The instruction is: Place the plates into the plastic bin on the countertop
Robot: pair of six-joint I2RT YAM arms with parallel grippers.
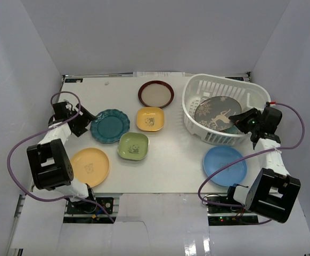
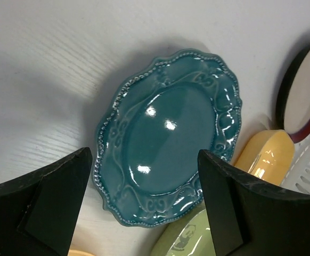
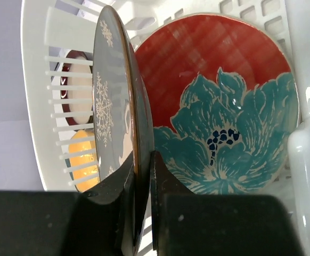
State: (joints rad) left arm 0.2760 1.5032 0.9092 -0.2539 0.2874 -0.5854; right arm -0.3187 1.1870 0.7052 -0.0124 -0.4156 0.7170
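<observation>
My right gripper (image 1: 239,120) is shut on the rim of the grey deer plate (image 1: 217,113) and holds it inside the white plastic bin (image 1: 197,88). In the right wrist view the grey plate (image 3: 112,106) stands edge-on between my fingers, above a red plate with a teal flower (image 3: 219,112) lying in the bin. My left gripper (image 1: 87,118) is open and empty just left of the teal scalloped plate (image 1: 109,126), which shows between the fingers in the left wrist view (image 2: 168,136). On the countertop (image 1: 176,154) lie the dark-red rimmed plate (image 1: 156,94), square yellow dish (image 1: 150,119), green dish (image 1: 133,145), round yellow plate (image 1: 89,166) and blue plate (image 1: 225,165).
White walls (image 1: 16,64) close the table on the left, back and right. Purple cables (image 1: 299,120) loop from both arms, one by the left arm (image 1: 16,160) and one by the right arm. The bin's slotted wall (image 3: 54,85) stands close to the held plate.
</observation>
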